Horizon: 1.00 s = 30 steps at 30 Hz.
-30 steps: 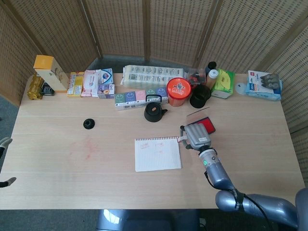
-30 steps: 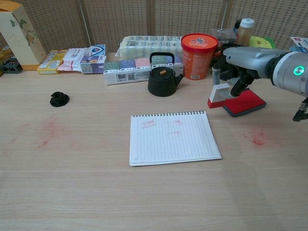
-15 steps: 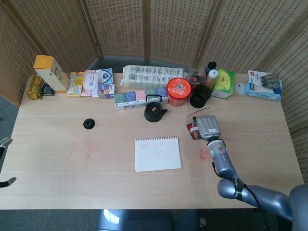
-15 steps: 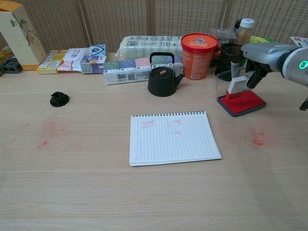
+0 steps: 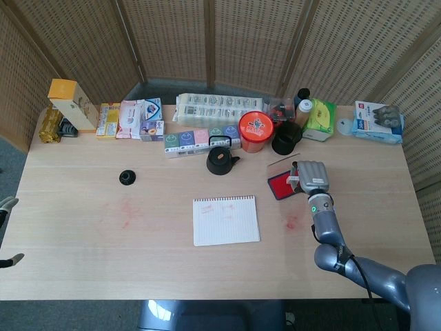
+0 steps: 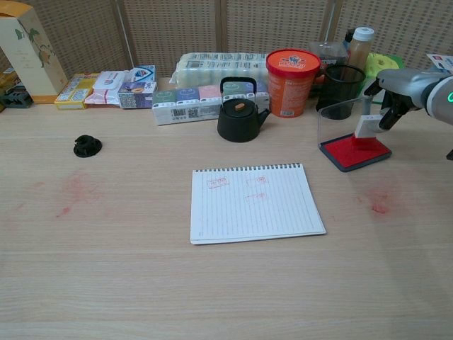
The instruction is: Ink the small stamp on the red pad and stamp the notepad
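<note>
My right hand (image 5: 311,178) (image 6: 400,88) grips the small white stamp (image 6: 368,126) (image 5: 293,181) from the right. The stamp stands upright at the far right part of the red ink pad (image 6: 350,151) (image 5: 280,186); I cannot tell whether its base touches the ink. The pad's clear lid (image 6: 340,117) stands open at its back. The spiral notepad (image 6: 255,202) (image 5: 226,221) lies flat at the table's middle, with faint red stamp marks near its top. Only grey tips of my left hand (image 5: 5,205) show at the left edge of the head view.
A black kettle (image 6: 237,119), an orange tub (image 6: 289,72) and a black mesh cup (image 6: 340,88) stand just behind the pad and notepad. Boxes and packets line the back edge. A small black object (image 6: 87,146) sits at the left. Red ink smudges (image 6: 379,202) mark the table.
My right hand has carried the stamp to the right, from beside the pad's left edge to over the pad's far right part. The notepad has not moved.
</note>
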Tool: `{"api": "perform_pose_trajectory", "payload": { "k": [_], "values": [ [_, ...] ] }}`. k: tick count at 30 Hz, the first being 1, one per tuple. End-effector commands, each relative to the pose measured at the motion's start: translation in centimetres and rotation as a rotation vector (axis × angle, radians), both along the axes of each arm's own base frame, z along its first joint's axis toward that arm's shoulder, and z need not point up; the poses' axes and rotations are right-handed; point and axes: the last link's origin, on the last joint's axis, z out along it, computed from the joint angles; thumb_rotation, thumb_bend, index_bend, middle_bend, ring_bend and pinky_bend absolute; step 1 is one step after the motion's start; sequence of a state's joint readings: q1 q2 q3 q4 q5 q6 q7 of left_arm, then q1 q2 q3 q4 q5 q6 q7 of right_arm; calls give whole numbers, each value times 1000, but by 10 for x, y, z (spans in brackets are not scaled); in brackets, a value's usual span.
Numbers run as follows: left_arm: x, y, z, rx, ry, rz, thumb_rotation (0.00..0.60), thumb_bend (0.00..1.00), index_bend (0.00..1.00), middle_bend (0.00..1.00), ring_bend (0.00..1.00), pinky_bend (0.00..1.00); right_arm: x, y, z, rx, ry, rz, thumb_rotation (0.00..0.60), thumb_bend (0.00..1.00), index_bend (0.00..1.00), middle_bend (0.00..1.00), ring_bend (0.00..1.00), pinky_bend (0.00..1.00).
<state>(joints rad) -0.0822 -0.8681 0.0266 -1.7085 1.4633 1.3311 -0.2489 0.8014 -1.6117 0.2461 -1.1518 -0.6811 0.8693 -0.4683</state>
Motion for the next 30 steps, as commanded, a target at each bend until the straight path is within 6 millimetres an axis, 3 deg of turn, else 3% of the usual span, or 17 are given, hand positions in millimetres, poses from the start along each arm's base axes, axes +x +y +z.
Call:
{"api": "perform_pose_trajectory", "payload": {
  "k": [1,30],
  "values": [
    [-1,1,0,0,1,4,600,0,0,0,0,101,-2,-3,-3,-3,-14,-11,600,577,651,994,1000,1000],
    [-3,4,-2,-4,3,29,600,0,0,0,0,101,-18,-6,-26,27,-88,-85,600,594,650,994,1000,1000]
  ]
}}
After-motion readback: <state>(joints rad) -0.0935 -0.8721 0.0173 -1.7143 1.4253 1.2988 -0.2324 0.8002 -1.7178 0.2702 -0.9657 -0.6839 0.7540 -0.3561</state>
